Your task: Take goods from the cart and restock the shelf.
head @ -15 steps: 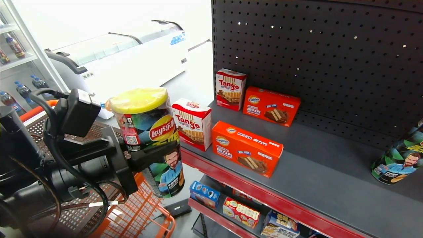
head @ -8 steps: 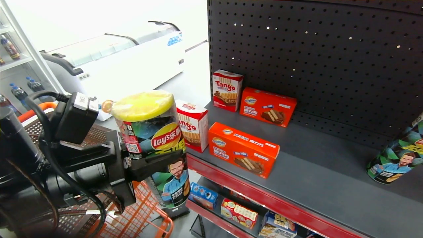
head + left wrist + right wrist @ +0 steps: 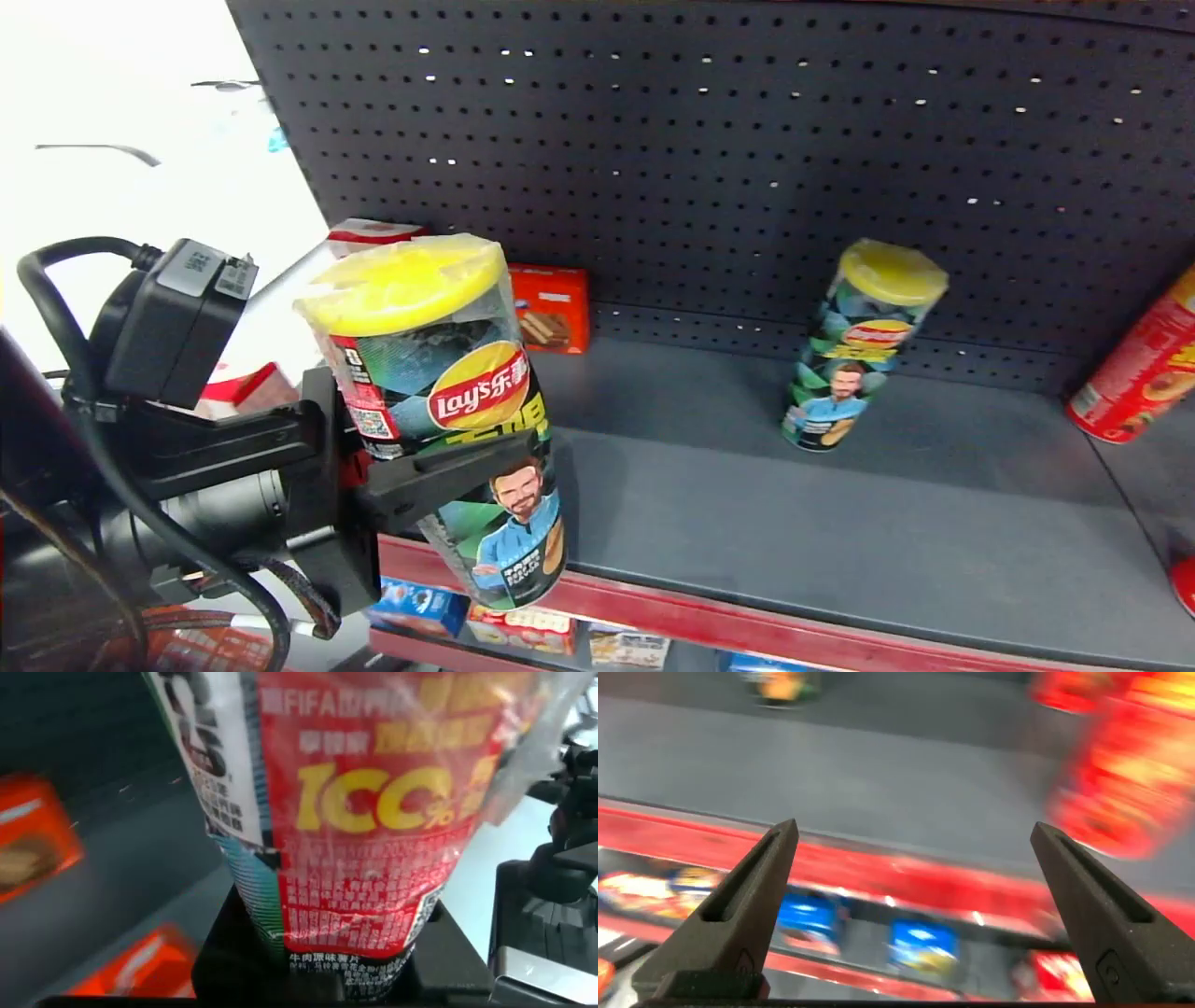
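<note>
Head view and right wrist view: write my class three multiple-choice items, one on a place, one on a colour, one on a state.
1. Where is the free chip can?
A in a cart
B standing on the shelf near the pegboard
C lying on the floor

2. The left gripper grips the held can. What colour is its lid?
A red
B blue
C yellow

3. How is the right gripper?
A open, empty
B shut on a box
C shut on a can

Key:
1 B, it stands on the grey deck before the pegboard.
2 C, the lid shows yellow.
3 A, its jaws stand wide apart with nothing between.
</note>
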Robot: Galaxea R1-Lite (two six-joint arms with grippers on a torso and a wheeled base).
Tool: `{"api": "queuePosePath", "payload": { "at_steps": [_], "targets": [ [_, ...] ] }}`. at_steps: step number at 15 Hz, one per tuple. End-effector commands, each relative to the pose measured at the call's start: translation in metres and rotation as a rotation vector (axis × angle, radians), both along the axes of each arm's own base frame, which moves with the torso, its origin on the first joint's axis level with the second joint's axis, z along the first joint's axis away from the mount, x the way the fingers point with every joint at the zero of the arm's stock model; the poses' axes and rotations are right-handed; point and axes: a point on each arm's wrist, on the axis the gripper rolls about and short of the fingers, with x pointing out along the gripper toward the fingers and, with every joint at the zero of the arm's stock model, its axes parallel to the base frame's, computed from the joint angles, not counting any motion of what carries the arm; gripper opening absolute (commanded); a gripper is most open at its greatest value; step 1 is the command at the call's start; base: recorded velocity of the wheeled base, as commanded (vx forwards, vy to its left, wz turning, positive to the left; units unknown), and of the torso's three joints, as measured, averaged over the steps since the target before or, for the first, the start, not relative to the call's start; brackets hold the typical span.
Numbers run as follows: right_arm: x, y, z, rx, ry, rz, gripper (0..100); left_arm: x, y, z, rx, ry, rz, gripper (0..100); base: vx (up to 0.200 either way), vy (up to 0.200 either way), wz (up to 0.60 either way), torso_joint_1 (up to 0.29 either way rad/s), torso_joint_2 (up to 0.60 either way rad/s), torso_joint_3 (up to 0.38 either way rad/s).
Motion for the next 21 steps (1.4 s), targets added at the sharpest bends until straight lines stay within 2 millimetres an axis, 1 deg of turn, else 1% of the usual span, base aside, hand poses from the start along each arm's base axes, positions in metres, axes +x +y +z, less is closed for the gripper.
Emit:
{"api": "queuePosePath", "payload": {
  "at_steps": [1,11,13,21],
  "targets": [
    [0.0001,0.0000,0.0001,0.000,0.001,0.000,100,-0.0018,0.0006,0.0011,-0.003,-0.006,0.000,0,0.000,0.000,-0.60,0.002,0.00,0.002],
    [0.0001,0.0000,0.0001,0.000,0.001,0.000,100,-0.0012,0.0027,-0.0025,0.004,0.005,0.009,0,0.000,0.000,0.00,0.000,0.00,0.000],
    [0.0000,0.0000,0.0001,0.000,-0.001,0.000,100,-0.0010,0.0026,-0.0033,0.007,0.006,0.009,0,0.000,0.000,-0.60,0.000,0.01,0.002],
    [0.0001,0.0000,0.0001,0.000,0.001,0.002,100,-0.0011,0.0033,-0.0032,0.008,0.001,0.009,0,0.000,0.000,0.00,0.000,0.00,0.000]
  ]
}}
